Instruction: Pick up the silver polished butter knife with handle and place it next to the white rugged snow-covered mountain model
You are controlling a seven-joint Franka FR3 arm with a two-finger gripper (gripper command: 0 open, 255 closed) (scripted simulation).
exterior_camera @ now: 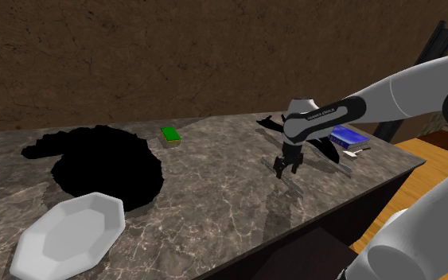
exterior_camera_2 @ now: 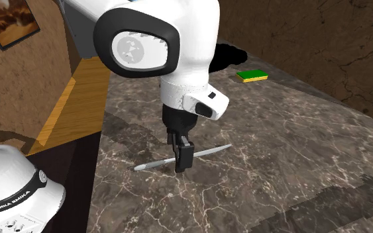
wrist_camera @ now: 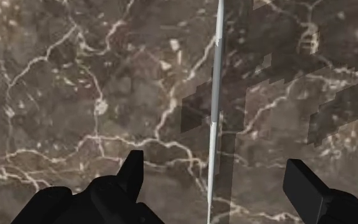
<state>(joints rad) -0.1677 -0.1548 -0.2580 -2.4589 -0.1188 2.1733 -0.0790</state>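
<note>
The butter knife, slim and silver-grey, lies flat on the dark marble counter. My gripper stands open just above it, pointing straight down. One finger is on each side of the knife and neither touches it. Far toward the shoulder view's left lies a white faceted, dish-like object. Beside it is a flat black shape with a jagged edge. I cannot tell which of the two is the mountain model.
A green sponge lies near the counter's back. A blue book and a black object sit close behind the gripper. The counter edge drops to a wooden floor.
</note>
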